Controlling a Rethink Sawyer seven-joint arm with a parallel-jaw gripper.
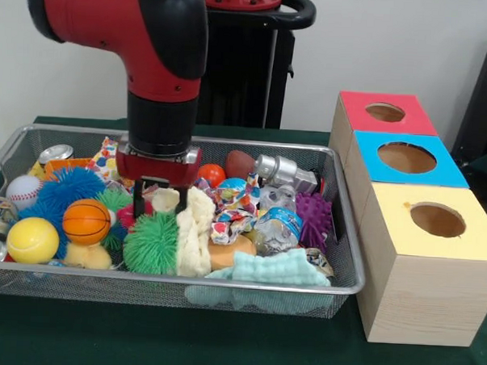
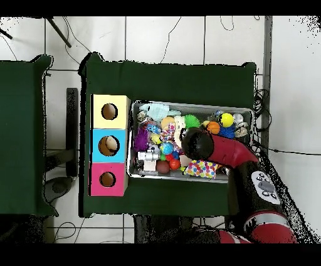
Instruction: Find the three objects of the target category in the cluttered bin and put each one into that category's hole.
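Across a dark green worktop (image 1: 220, 343) sit a wide silver mesh bin (image 1: 29, 280) heaped with toys and, to its right in the front view, three joined wooden boxes. The farthest box has the red-topped hole (image 1: 385, 113); blue and yellow ones sit nearer the camera.

Above the bin's left-middle, the red and black arm reaches straight down, its claw (image 1: 158, 188) dipped among the clutter. Its fingers are wide open, but whether they are holding anything cannot be told, because toys crowd around them.

Just right of the claw, touching or nearly so, a pale yellow plush toy (image 1: 194, 237) stands on end against a green spiky ball (image 1: 152, 245). An orange-brown soft shape (image 1: 231, 251) lies just beyond it; a smaller pale yellow lump (image 1: 87, 256) rests below a little basketball (image 1: 86, 221).

Doing this step well probably means centring the claw over the pale plush alone, keeping clear of the spiky ball, and closing on the soft body before lifting straight up.
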